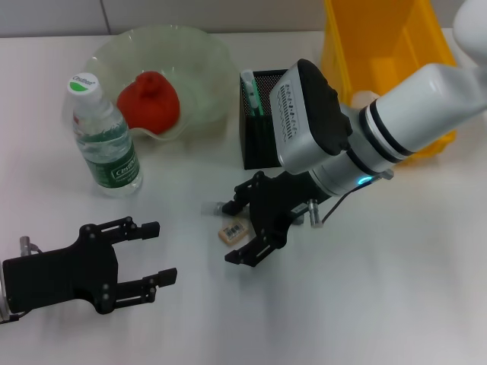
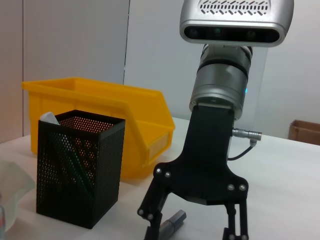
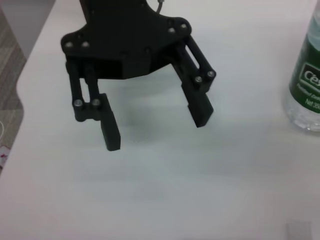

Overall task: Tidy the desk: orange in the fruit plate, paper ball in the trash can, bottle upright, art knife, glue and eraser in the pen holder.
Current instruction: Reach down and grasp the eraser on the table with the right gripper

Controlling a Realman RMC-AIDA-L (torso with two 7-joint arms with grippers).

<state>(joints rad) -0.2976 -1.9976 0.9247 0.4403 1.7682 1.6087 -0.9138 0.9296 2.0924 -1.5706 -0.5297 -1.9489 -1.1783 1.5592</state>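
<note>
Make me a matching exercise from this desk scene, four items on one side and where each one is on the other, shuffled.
Items:
1. orange
2. bottle
3. eraser
4. pen holder

Places:
A. on the table between the right gripper's open fingers
B. in the fruit plate
C. next to the yellow bin
D. standing upright in front of the plate

Pairs: 1-B, 2-D, 3-A, 4-C
</note>
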